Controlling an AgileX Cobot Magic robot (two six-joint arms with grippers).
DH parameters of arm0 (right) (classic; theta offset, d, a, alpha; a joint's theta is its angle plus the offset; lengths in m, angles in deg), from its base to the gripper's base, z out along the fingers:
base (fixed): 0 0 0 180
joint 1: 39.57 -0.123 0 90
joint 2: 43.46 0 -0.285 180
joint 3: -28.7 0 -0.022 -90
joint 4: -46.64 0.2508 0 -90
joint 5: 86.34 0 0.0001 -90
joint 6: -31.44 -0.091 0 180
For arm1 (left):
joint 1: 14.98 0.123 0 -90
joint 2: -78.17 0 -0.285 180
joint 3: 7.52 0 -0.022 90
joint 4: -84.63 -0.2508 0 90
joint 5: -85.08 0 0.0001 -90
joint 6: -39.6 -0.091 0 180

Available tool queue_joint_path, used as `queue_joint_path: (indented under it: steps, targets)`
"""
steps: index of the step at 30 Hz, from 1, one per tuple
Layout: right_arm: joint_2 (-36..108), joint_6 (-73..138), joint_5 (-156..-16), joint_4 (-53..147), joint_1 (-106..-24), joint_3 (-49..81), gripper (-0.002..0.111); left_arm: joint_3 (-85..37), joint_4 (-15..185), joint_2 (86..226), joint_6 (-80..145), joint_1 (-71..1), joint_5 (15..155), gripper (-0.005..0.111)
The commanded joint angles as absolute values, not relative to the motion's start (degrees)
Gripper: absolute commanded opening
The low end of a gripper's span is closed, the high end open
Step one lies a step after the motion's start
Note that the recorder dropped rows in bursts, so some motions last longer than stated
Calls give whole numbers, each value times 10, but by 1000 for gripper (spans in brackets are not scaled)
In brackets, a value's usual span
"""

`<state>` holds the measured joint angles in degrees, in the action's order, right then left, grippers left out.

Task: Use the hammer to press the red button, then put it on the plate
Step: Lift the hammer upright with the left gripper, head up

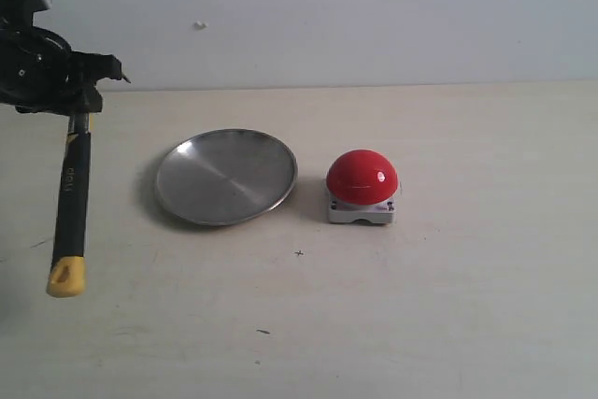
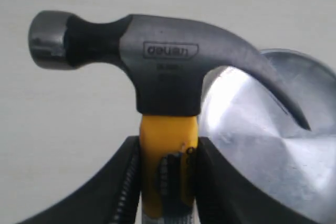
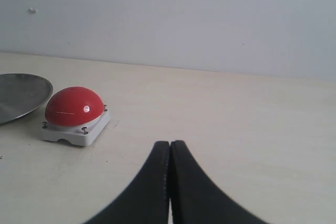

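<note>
My left gripper (image 1: 82, 105) is shut on the hammer (image 1: 70, 193) at its yellow neck (image 2: 168, 150). The hammer hangs handle-down above the table at the far left, yellow butt lowest. Its dark steel head (image 2: 157, 59) fills the left wrist view, with the claw over the plate (image 2: 273, 145). The silver plate (image 1: 225, 176) lies on the table right of the hammer. The red button (image 1: 362, 178) on its grey-white base sits right of the plate. My right gripper (image 3: 170, 144) is shut and empty; it does not show in the exterior view.
A pale wall (image 1: 327, 16) rises behind the beige table (image 1: 486, 268). A few small dark specks (image 1: 299, 252) mark the tabletop in front of the plate.
</note>
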<state>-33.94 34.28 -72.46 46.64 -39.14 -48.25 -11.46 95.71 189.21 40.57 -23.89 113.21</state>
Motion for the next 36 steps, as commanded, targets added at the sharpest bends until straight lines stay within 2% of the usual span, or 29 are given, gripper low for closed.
queue_joint_path:
  steps: [1, 9, 12, 17, 21, 25, 28, 36]
  targets:
    - [-344, 341, -728, 466, -388, -485, 0, -165, 1117, 1838, 289, -280, 1069, 0]
    - [-344, 348, -753, 466, -388, -485, 0, -280, 1253, 1714, 101, -387, 986, 0]
    - [-344, 293, -794, 546, -388, -485, 0, -316, 1260, 1671, 69, -418, 944, 0]
    - [-344, 252, -884, 605, -388, -485, 0, -336, 1260, 1616, 67, -436, 925, 0]
    - [-342, 135, -923, 670, -392, -485, 0, -336, 1271, 1586, 67, -443, 926, 0]
    - [-328, 112, -928, 569, -417, -462, 0, -336, 1275, 1574, 69, -461, 924, 0]
    - [-292, 101, -940, 567, -442, -429, 0, -336, 1287, 1574, 71, -481, 914, 0]
    - [-101, 101, -944, 566, -557, -350, 0, -336, 1306, 1574, 71, -506, 897, 0]
